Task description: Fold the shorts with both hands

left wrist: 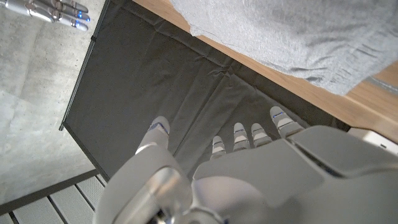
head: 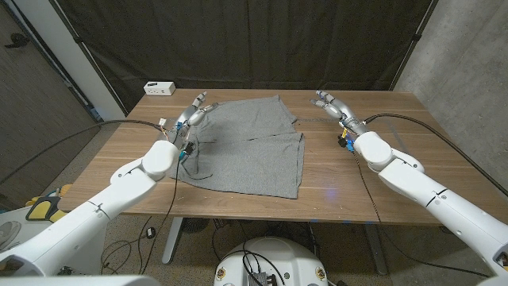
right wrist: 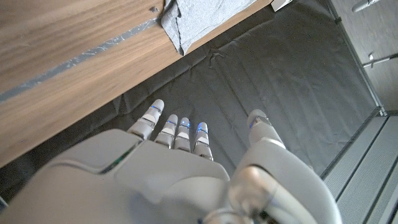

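head view has your left hand [head: 195,110] up at the far left corner of the grey shorts [head: 246,143], fingers stretched out toward the dark curtain [head: 238,40] and gripping nothing; its underside is well clear of the cloth. its own wrist camera shows the fingers [left wrist: 239,138] straight and apart, nothing between them and the thumb, with the shorts' hem [left wrist: 298,37] lying just ahead over the table edge. from that hand the shorts spread flat toward your body and toward the other arm, covering the middle of the wooden table [head: 397,183], one leg reaching the near side and a notch between the legs on the side facing your right hand. a black cable [head: 178,171] trails from the left forearm over the cloth's near left part. just beyond the left hand, at the table's far corner, sits a small white box [head: 159,87]. your right hand [head: 329,103] is released too, fingers extended and slightly apart, over bare wood near the far edge, a little clear of the shorts' far right corner. its wrist camera shows the fingers [right wrist: 177,132] spread with nothing in them, a corner of the grey cloth [right wrist: 186,18] ahead, and a strip of tape [right wrist: 74,62] on the wood.
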`<move>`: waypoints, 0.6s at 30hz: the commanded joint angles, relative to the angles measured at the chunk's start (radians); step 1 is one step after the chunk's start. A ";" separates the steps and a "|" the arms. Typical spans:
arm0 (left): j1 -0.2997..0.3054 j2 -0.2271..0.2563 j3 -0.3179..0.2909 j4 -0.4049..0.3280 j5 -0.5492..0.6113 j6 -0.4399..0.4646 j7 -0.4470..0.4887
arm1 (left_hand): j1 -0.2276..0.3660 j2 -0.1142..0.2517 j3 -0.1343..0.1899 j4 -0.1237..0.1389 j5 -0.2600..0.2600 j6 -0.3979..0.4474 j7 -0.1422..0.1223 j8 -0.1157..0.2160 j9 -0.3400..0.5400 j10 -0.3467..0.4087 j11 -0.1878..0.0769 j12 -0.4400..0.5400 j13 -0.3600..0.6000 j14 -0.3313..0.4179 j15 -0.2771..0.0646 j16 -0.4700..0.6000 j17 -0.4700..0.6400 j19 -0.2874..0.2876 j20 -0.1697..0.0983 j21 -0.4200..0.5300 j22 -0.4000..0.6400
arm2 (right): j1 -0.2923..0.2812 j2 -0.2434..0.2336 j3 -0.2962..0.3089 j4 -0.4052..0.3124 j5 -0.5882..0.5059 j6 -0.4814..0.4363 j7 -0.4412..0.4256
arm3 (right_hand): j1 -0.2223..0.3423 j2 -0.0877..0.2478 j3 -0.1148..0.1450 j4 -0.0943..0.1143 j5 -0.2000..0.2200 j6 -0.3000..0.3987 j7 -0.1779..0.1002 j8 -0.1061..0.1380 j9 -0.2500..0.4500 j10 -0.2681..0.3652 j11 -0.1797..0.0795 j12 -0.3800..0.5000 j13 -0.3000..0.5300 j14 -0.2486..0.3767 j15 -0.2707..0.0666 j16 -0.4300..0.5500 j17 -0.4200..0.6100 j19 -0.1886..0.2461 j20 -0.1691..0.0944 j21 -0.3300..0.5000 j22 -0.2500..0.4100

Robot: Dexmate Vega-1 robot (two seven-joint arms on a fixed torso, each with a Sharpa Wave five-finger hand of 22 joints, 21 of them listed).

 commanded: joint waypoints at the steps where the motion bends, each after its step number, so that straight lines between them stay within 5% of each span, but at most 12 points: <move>1: 0.140 0.112 -0.095 -0.198 0.074 0.138 0.055 | 0.004 -0.011 -0.004 -0.003 0.001 0.006 -0.002 0.001 -0.001 0.006 0.004 0.006 0.001 0.005 0.003 0.006 0.003 -0.003 0.012 0.006 0.002 | -0.042 -0.062 -0.003 -0.171 -0.151 -0.105 -0.039 | 0.014 -0.001 0.007 -0.007 0.002 0.016 -0.003 0.008 0.001 0.019 -0.002 0.006 0.001 0.020 -0.004 0.010 0.001 0.018 0.001 0.006 0.004; 18: 0.391 0.198 -0.287 -0.422 0.173 0.296 0.083 | 0.006 -0.013 -0.005 -0.005 0.002 0.002 -0.001 -0.006 -0.001 0.004 0.003 0.003 0.000 0.005 0.004 0.004 0.003 -0.008 0.016 0.006 0.003 | -0.129 -0.132 0.004 -0.371 -0.320 -0.245 -0.033 | 0.031 0.000 0.011 -0.010 0.002 0.037 -0.004 0.012 0.000 0.048 -0.018 0.009 -0.003 0.045 -0.014 0.016 -0.002 0.041 0.002 0.011 0.004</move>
